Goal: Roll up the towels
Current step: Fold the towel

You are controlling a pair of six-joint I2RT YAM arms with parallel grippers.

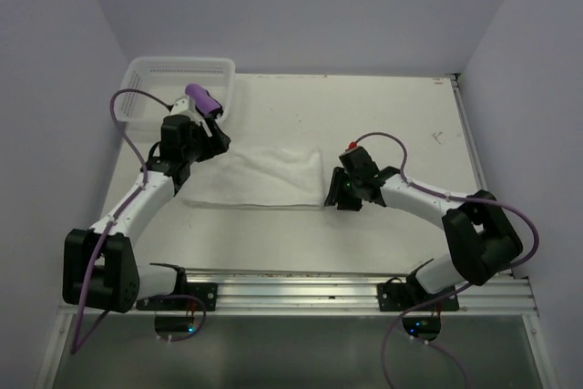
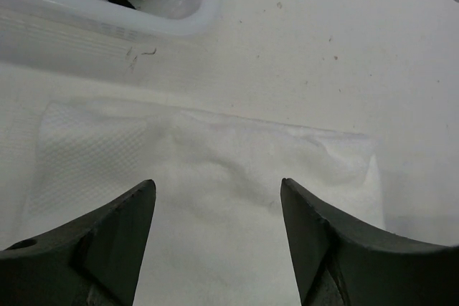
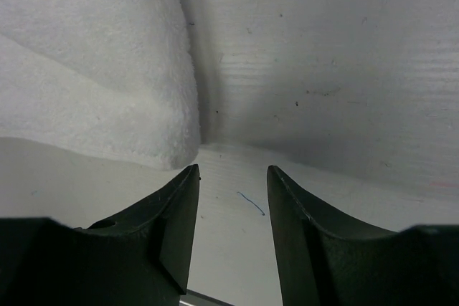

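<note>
White fluffy towel (image 1: 264, 181) lies flat mid-desk (image 1: 392, 107), not rolled yet. Purple towel (image 1: 202, 97) looks rolled already and sits in the mesh basket (image 1: 150, 70) at the far left corner. So roughly half done, with the white one left to roll. Left tool (image 2: 217, 188) hangs over the white towel's left end, jaws spread, empty. Right tool (image 3: 233, 170) sits low at its right edge, jaws apart, nothing pinched.

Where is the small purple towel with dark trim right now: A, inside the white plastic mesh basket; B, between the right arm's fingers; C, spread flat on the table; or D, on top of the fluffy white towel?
A: the overhead view shows the small purple towel lying inside the white plastic mesh basket.
</note>
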